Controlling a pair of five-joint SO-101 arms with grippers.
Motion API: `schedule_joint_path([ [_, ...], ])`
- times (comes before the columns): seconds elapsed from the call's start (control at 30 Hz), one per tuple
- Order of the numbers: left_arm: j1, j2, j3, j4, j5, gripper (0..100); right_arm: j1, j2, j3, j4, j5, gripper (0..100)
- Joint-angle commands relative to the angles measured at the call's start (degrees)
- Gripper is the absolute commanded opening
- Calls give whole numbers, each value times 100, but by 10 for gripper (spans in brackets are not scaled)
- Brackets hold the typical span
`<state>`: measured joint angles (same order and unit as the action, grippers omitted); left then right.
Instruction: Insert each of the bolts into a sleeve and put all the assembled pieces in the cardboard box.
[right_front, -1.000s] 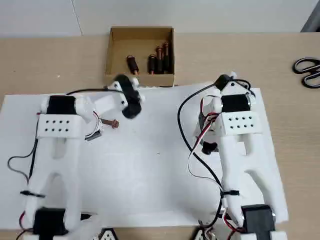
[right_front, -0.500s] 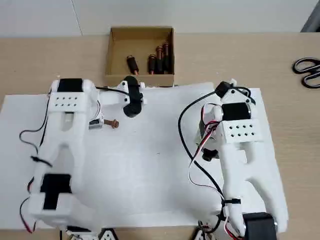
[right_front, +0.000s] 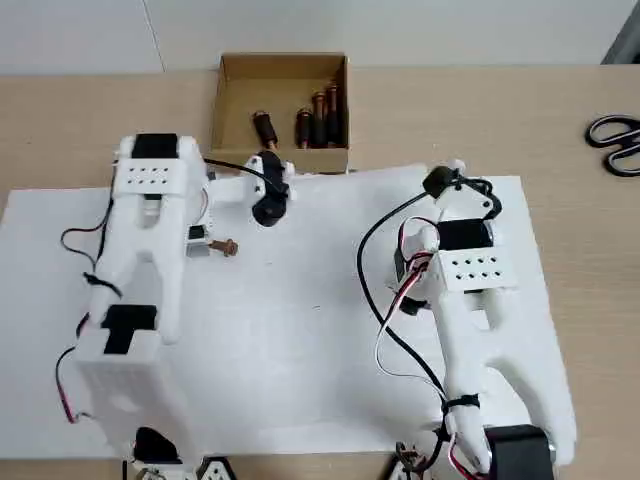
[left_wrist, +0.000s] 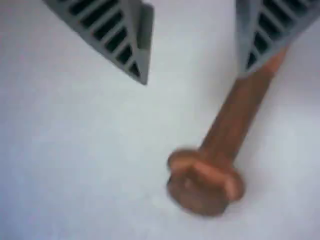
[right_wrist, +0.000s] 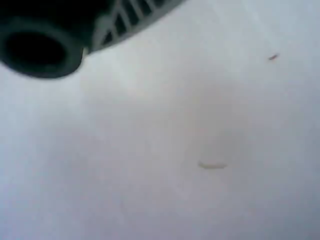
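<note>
Evidently the left arm has swung forward over the white mat (right_front: 300, 350) in the past second. That sets the left gripper (left_wrist: 192, 75) over the loose bolt (left_wrist: 215, 150), which lies flat on the mat just short of the cardboard box (right_front: 280, 158); the jaws stand released, one finger at the shank's tip. The right arm has drawn back slightly, with the right gripper (right_front: 408, 290) apparently clenched on a black sleeve (right_wrist: 40, 47), so pickup looks imminent while insertion and boxing remain outstanding.
</note>
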<state>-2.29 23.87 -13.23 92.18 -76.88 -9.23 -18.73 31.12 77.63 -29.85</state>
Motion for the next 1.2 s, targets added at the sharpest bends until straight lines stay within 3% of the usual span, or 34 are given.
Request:
schedule_joint_path([
  [0.0,158,70,-233,70,-1248,112,57,-207,-9,-171,105,3],
  [0.6,229,1020,-356,-554,-1213,110,66,-180,-9,-268,123,3],
  [0.7,229,1081,-391,-545,-1213,73,66,-189,-9,-268,273,3],
  [0.97,264,1073,-585,220,-1204,5,31,-224,-18,-268,308,3],
  [1.17,281,1073,-1358,818,-721,5,31,-251,-404,-75,308,3],
])
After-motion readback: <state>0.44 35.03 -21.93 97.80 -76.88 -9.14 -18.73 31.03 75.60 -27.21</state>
